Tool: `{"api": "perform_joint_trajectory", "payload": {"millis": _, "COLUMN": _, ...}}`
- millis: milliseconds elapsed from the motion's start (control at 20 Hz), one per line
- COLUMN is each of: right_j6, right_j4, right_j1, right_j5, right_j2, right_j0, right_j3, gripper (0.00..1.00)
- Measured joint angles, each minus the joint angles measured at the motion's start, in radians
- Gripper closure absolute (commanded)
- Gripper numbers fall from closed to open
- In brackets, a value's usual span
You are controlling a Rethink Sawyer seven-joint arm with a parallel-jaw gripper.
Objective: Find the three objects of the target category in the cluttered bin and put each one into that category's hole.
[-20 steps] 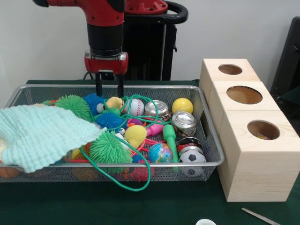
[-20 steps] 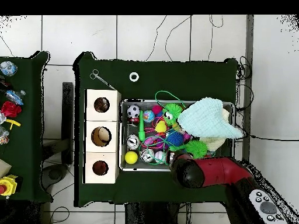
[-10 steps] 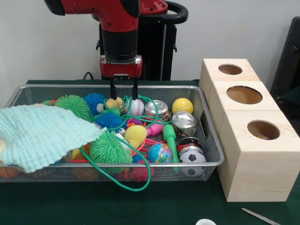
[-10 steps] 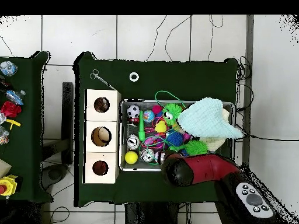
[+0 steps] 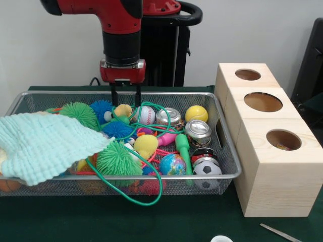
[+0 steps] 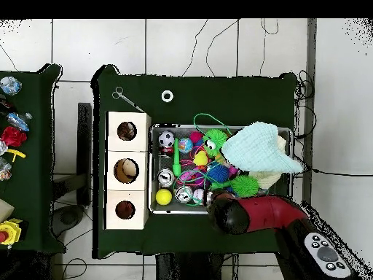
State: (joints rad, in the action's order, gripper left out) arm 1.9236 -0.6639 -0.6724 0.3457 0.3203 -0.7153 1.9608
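My gripper point(image 5: 125, 103) hangs open over the far side of the wire bin point(image 5: 228, 166), with nothing between its fingers. Its tips are just above a small yellow toy point(image 5: 122, 110) and beside a baseball point(image 5: 146, 115). Around these lie a yellow ball point(image 5: 196, 113), a globe ball point(image 5: 172, 164), a soccer ball point(image 5: 207, 169), two metal cans point(image 5: 198, 132), and green and blue spiky balls point(image 5: 117, 159). At the right, a wooden box point(image 5: 272, 186) has three round holes on top. In the overhead view the red arm point(image 6: 244, 216) hides the gripper.
A mint cloth point(image 5: 43, 143) covers the bin's left part. A green cord point(image 5: 132, 198) loops over the toys and the front rim. Scissors point(image 6: 125, 98) and a white ring point(image 6: 167, 95) lie on the green table. A side table point(image 6: 29, 182) carries more toys.
The gripper swung right along the bin's far side, then came back slightly left. It has stayed open and has touched nothing.
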Motion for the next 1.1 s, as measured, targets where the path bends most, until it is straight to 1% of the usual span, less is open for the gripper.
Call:
{"api": "perform_joint_trajectory", "payload": {"millis": 100, "right_j6": 0.000, "right_j4": -0.008, "right_j1": 0.000, "right_j5": 0.000, "right_j2": 0.001, "right_j0": -0.031, "right_j3": 0.000, "gripper": 0.00}}
{"api": "perform_joint_trajectory", "payload": {"millis": 250, "right_j6": 0.000, "right_j4": -0.016, "right_j1": 0.000, "right_j5": 0.000, "right_j2": 0.001, "right_j0": -0.053, "right_j3": 0.000, "gripper": 0.00}}
{"api": "perform_joint_trajectory", "payload": {"millis": 300, "right_j6": 0.000, "right_j4": -0.027, "right_j1": 0.002, "right_j5": 0.000, "right_j2": 0.001, "right_j0": -0.071, "right_j3": 0.000, "gripper": 0.00}}
{"api": "perform_joint_trajectory", "payload": {"millis": 450, "right_j6": 0.000, "right_j4": -0.035, "right_j1": 0.007, "right_j5": 0.000, "right_j2": 0.001, "right_j0": -0.079, "right_j3": 0.000, "gripper": 0.00}}
{"api": "perform_joint_trajectory", "payload": {"millis": 750, "right_j6": 0.000, "right_j4": -0.041, "right_j1": 0.028, "right_j5": 0.000, "right_j2": 0.002, "right_j0": -0.065, "right_j3": 0.000, "gripper": 0.00}}
{"api": "perform_joint_trajectory", "payload": {"millis": 1100, "right_j6": 0.000, "right_j4": -0.041, "right_j1": 0.042, "right_j5": 0.000, "right_j2": 0.002, "right_j0": -0.012, "right_j3": 0.000, "gripper": 0.00}}
